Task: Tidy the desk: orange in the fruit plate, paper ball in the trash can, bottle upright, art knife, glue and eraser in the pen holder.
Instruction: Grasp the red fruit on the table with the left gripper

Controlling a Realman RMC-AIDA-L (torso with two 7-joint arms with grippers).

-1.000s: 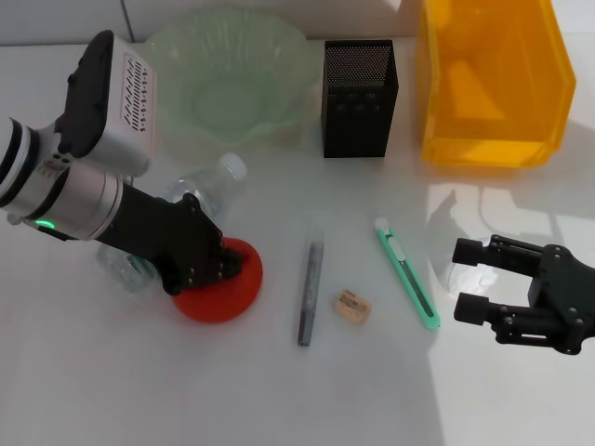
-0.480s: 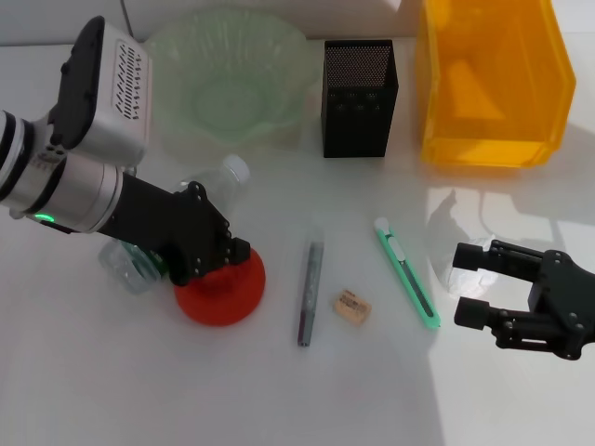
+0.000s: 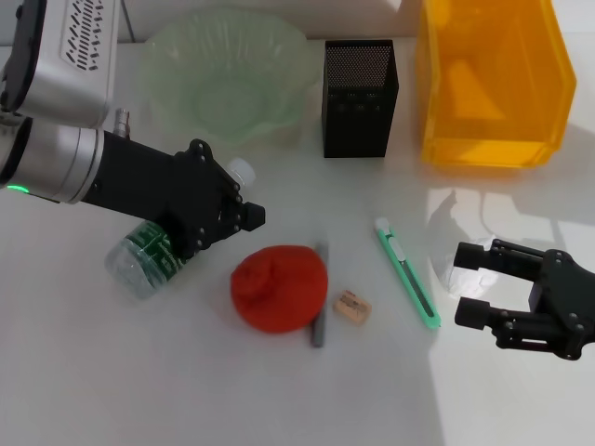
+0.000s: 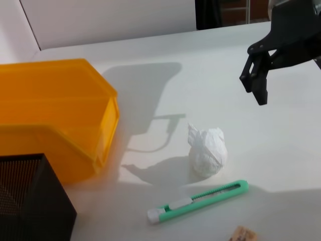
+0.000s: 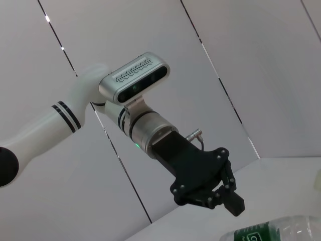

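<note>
Head view shows one orange (image 3: 278, 288), one bottle (image 3: 158, 247); left gripper (image 3: 244, 216) hovers above, empty, jaws closed; right gripper (image 3: 476, 284) parked open.

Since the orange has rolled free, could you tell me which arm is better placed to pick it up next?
Probably the left: the left gripper hangs just beside the orange, while the right gripper sits across the table.

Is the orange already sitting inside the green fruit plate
No, the orange lies on the table beside the glue stick, well in front of the fruit plate, which holds nothing.
</note>
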